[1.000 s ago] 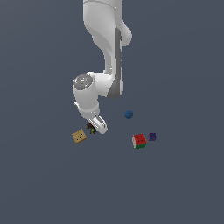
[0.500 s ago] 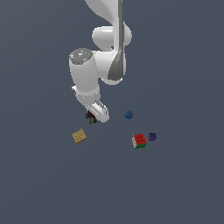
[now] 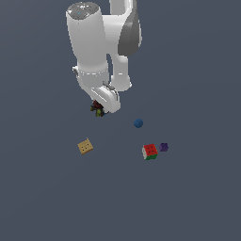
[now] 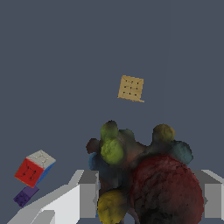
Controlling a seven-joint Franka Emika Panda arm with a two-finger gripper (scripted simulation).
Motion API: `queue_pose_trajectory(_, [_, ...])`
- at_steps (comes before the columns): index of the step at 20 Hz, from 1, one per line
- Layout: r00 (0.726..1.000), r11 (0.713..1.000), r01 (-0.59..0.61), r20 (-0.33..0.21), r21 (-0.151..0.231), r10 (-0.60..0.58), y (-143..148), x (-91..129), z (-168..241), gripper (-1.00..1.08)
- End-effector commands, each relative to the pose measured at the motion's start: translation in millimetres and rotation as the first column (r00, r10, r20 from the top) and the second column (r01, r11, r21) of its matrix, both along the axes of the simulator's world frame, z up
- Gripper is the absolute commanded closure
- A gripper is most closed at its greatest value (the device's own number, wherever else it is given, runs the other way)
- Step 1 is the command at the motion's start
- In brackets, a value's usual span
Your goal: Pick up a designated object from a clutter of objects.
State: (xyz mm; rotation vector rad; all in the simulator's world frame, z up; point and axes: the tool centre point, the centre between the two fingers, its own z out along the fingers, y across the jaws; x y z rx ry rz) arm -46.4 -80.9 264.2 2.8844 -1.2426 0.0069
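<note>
My gripper (image 3: 100, 109) is clamped on the dark lumpy thing (image 4: 140, 175), holding it up off the grey floor (image 3: 197, 197); below lie the tan dotted tile (image 3: 85, 146), blue ball (image 3: 138, 123), coloured cube (image 3: 150, 151) and purple chunk (image 3: 164, 147).

A lumpy object (image 3: 98, 109) hangs between the gripper (image 3: 101, 108) fingers, above 4 items: tile (image 3: 85, 146) toward the exterior view's left, ball (image 3: 138, 123), cube (image 3: 150, 151) (chunk (image 3: 163, 147) just beside) right.

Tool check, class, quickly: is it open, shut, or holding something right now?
Tool: shut on the dark lumpy thing, lifted off the floor.
</note>
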Motion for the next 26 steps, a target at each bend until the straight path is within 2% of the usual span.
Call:
queue_pose_trajectory(1, [1.0,1.0,0.0,0.0,-0.001,0.0,3,-2,26,1.08])
queue_pose_trajectory(14, [1.0,1.0,-0.001,-0.003,0.001,0.001,17,-9,138,1.08])
queue_pose_trajectory(20, [1.0,1.0,-0.002,-0.003,0.002,0.002,20,-9,165,1.08])
queue_pose_trajectory(26, [1.0,1.0,-0.002,-0.003,0.002,0.002,21,-8,174,1.08])
